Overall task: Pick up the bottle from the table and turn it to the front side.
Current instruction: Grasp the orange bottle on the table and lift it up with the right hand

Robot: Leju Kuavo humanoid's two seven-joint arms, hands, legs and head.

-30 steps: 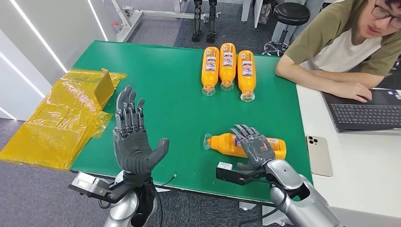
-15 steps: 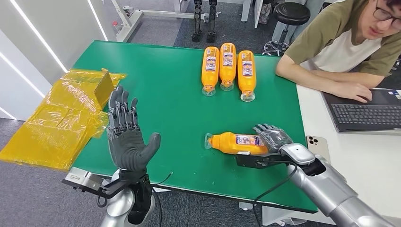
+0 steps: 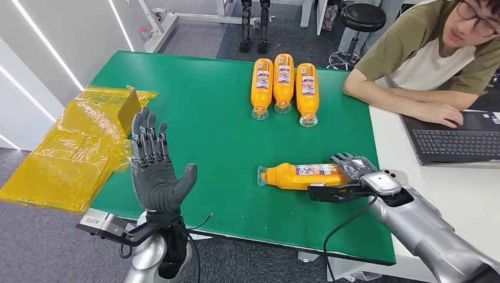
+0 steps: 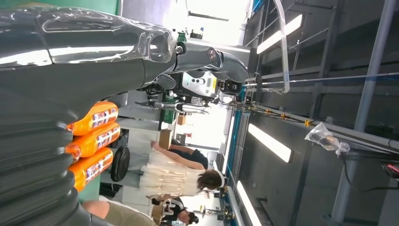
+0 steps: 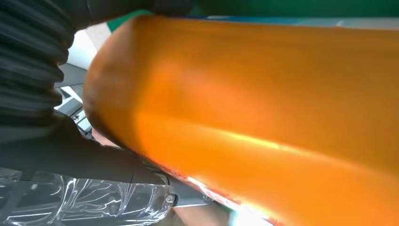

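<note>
An orange bottle (image 3: 298, 175) lies on its side on the green table (image 3: 206, 106), cap toward my left, its label facing up. My right hand (image 3: 354, 168) wraps around its base end. In the right wrist view the bottle (image 5: 263, 108) lies tight against the palm, with the thumb (image 5: 70, 155) curled under it. My left hand (image 3: 154, 174) is raised above the table's front left edge, fingers spread and upright, holding nothing. The left wrist view looks past the left hand (image 4: 56, 94).
Three more orange bottles (image 3: 283, 82) lie side by side at the far middle of the table, labels up. A crumpled yellow bag (image 3: 76, 147) hangs over the left edge. A person (image 3: 424, 59) leans on the white desk at the right, by a laptop (image 3: 457, 144).
My right hand has slid from the top of the bottle to its base end, toward the right. The bottle still lies with its label facing up. The left hand has drifted slightly left.
</note>
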